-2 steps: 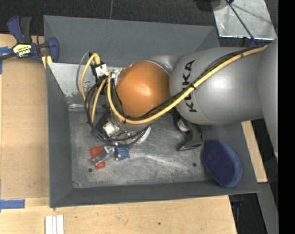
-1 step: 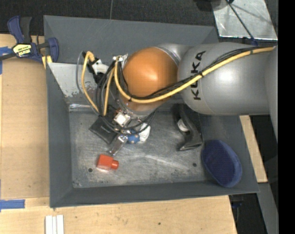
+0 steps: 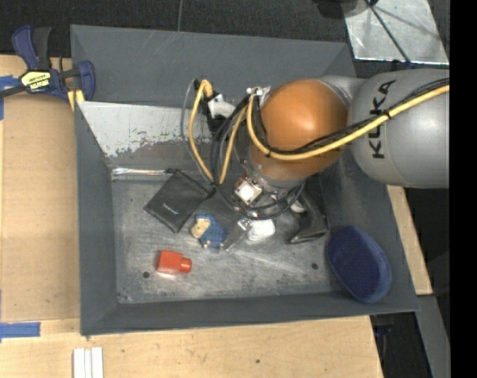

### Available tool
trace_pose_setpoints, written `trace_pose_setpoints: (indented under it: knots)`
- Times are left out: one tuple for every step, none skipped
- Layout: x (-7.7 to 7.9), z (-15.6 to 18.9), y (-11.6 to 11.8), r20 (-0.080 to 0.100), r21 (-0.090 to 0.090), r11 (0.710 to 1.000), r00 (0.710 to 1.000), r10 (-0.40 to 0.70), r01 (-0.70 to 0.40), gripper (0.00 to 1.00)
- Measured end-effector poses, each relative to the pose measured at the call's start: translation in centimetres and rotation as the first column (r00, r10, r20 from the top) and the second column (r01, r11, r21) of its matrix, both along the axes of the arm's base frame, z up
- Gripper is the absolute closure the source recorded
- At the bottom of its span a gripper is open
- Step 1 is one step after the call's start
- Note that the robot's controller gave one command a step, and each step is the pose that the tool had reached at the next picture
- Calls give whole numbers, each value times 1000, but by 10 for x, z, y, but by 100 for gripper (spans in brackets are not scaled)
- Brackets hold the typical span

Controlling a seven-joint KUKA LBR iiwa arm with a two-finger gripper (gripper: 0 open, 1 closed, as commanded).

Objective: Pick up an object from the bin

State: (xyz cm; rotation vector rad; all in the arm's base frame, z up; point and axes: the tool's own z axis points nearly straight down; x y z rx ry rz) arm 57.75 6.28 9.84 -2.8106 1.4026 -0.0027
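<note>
Several loose things lie on the floor of the grey bin (image 3: 97, 235). You see the gripper (image 3: 254, 209) low over the middle of that floor, under the orange wrist cover (image 3: 301, 120).

Gripper: how far open it is you cannot tell, nor whether it holds anything; the cover and the yellow cables (image 3: 197, 132) hide it from above.

Nearest thing: a small white rounded piece (image 3: 261, 230) at the gripper's 6 o'clock, just below it. Whether they touch, you cannot tell.

Writing: "KUKA" in black letters on the silver arm (image 3: 404, 132), at the gripper's 2 o'clock. A faint mark on the black flat case (image 3: 175, 201) is too small to read.

Around the gripper:
- black flat case, 9 o'clock, near
- small blue-and-cream thing (image 3: 208, 233), 8 o'clock, near the white piece
- black angular piece (image 3: 309, 225), 4 o'clock, close by
- red-orange block (image 3: 173, 264), 8 o'clock, well apart
- dark blue oval dish (image 3: 358, 264), 4 o'clock, up on the bin's sloped wall
</note>
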Motion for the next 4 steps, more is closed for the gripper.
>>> trace_pose_setpoints:
  knots:
    - [-1,-1,4,-4,1,1000,1000,5,-5,100]
    - [-1,-1,4,-6,1,1000,1000,4,-4,0]
    - [11,29,39,1,4,980,980,199,-199,0]
    - [46,26,100,0,4,915,915,404,-404,0]
